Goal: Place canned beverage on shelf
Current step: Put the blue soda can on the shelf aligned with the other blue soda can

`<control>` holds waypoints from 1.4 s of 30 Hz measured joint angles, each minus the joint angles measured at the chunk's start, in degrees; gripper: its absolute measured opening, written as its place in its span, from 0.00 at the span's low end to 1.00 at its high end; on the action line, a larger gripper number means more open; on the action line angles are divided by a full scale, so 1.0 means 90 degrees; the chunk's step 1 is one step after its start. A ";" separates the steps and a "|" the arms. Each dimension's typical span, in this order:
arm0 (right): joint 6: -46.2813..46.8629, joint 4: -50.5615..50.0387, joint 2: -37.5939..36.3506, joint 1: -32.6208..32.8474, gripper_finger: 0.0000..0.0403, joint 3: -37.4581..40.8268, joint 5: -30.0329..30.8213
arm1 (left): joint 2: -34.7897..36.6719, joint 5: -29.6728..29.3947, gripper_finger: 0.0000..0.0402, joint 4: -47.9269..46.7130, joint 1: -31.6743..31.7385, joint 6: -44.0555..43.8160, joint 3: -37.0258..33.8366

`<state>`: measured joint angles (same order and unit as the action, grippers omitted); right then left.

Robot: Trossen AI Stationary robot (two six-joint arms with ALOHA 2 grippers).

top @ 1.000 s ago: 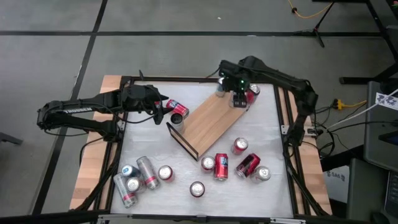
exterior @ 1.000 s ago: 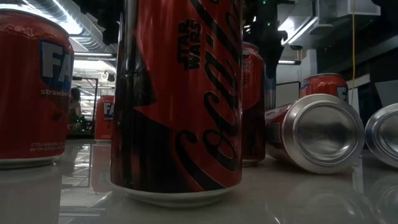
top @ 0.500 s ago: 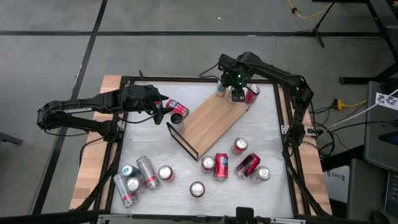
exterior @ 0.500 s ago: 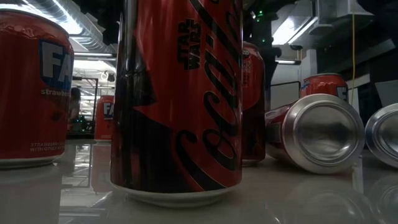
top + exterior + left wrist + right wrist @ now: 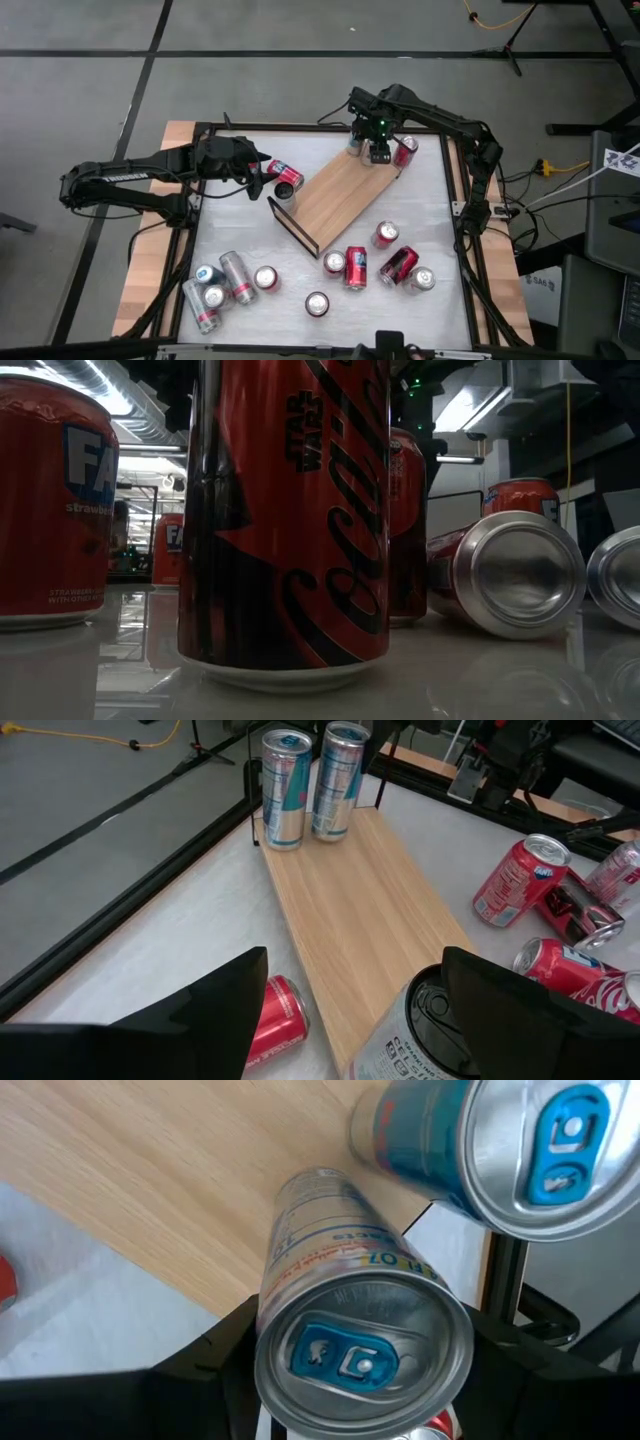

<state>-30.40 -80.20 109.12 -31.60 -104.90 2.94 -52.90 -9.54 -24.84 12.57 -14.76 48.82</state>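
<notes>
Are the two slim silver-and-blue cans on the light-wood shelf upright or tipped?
Upright: both slim silver-and-blue cans stand on their bases at the light-wood shelf's far end.

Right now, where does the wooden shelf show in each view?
High view: shelf lies diagonally mid-table, two slim cans at its far end under the right gripper.
Low view: not visible; cans fill the picture.
Left wrist view: shelf runs away from the camera to the slim cans.
Right wrist view: shelf lies under the slim cans.
Shared landmark: the slim cans.
</notes>
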 joint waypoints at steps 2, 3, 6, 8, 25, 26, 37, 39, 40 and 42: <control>-0.0007 0.0000 0.0000 -0.0033 0.57 0.0000 -0.0006 | 0.0000 0.0000 0.73 0.0000 -0.0002 0.0000 0.0000; -0.0007 0.0002 0.0000 -0.0040 0.57 0.0000 -0.0010 | 0.0000 0.0000 0.73 0.0000 0.0000 0.0000 0.0000; -0.0012 -0.0002 0.0000 -0.0095 0.57 0.0000 -0.0012 | 0.0000 0.0000 0.73 -0.0002 -0.0001 0.0000 0.0000; -0.0010 -0.0013 0.0000 -0.0149 0.57 0.0000 -0.0066 | 0.0000 0.0000 0.73 0.0000 0.0000 -0.0002 0.0000; -0.0027 -0.0067 0.0070 -0.0162 0.57 -0.0002 -0.0203 | 0.0000 0.0000 0.73 -0.0001 -0.0001 -0.0001 0.0000; -0.0027 -0.0071 0.0070 -0.0162 0.57 -0.0002 -0.0202 | 0.0000 0.0000 0.73 -0.0001 0.0000 0.0000 0.0000; -0.0013 -0.0032 0.0073 -0.0157 0.57 -0.0002 -0.0099 | 0.0000 0.0000 0.73 -0.0002 0.0000 0.0000 0.0000; -0.0010 -0.0026 0.0073 -0.0157 0.57 -0.0002 -0.0117 | 0.0000 0.0000 0.73 -0.0002 0.0000 0.0000 0.0000; -0.0011 -0.0022 0.0073 -0.0157 0.57 -0.0002 -0.0119 | 0.0001 0.0000 0.73 -0.0002 0.0000 0.0000 0.0000; -0.0012 -0.0024 0.0073 -0.0157 0.57 -0.0002 -0.0121 | 0.0000 0.0001 0.73 -0.0002 0.0000 0.0000 0.0000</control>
<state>-30.50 -80.42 109.78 -33.01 -104.92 1.85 -52.90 -9.53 -24.86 12.57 -14.76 48.82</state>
